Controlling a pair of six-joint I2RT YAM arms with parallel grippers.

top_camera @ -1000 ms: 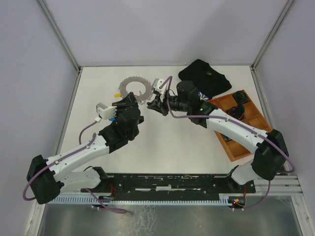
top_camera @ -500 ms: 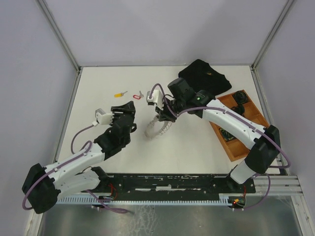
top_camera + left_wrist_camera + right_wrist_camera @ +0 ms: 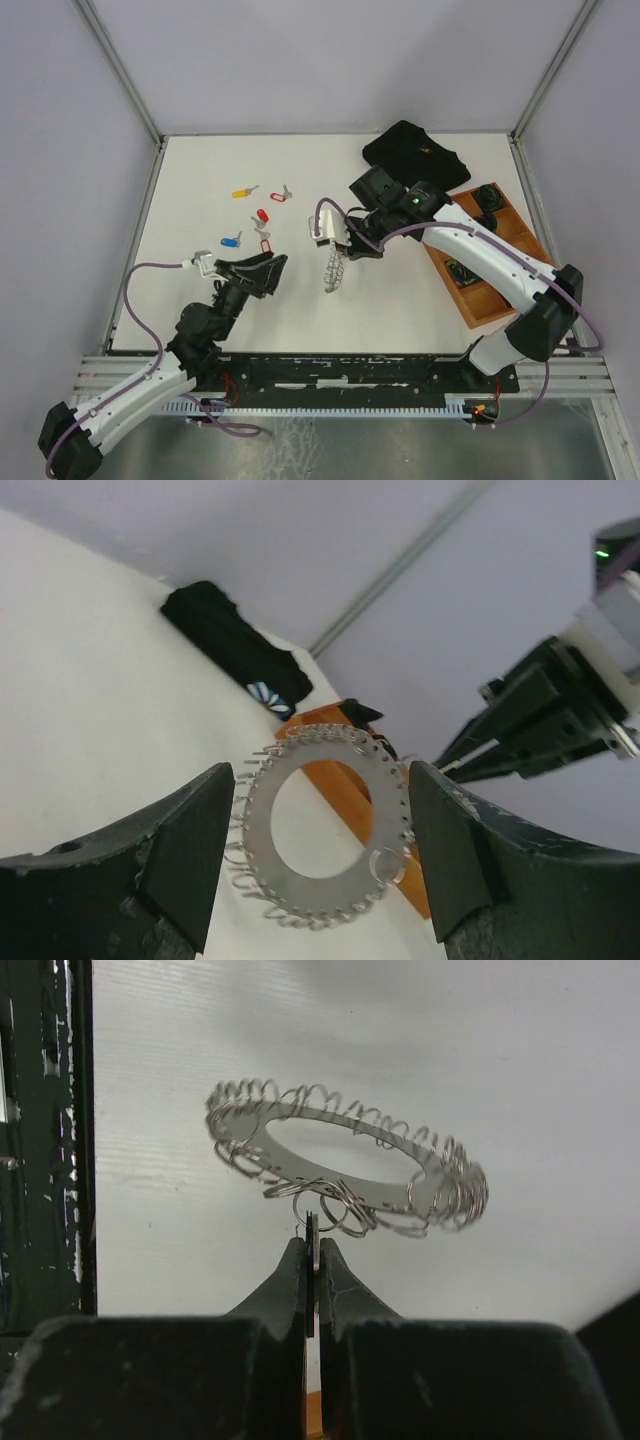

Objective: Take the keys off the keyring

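The keyring (image 3: 333, 268), a silvery ring fringed with wire loops, hangs on edge above the table's middle. My right gripper (image 3: 343, 248) is shut on a thin flat metal piece hooked to its rim. In the right wrist view the keyring (image 3: 345, 1165) floats just beyond the closed right gripper (image 3: 312, 1245). Several keys lie loose on the table at the back left: a yellow-headed key (image 3: 240, 192), red-headed keys (image 3: 263, 215) and a blue-headed key (image 3: 231, 240). My left gripper (image 3: 262, 274) stands open and empty near the front left. In its wrist view the left gripper (image 3: 320, 815) frames the keyring (image 3: 325, 870) from a distance.
A black pouch (image 3: 415, 155) lies at the back right. A wooden tray (image 3: 500, 262) with black round items sits along the right edge, also showing as the tray (image 3: 345, 790) behind the ring. Metal frame posts stand at the far corners.
My left gripper opened and drew back toward the near left. The right gripper lowered the keyring a little and carried it nearer, tilted on edge. Keys now lie below where the ring was.
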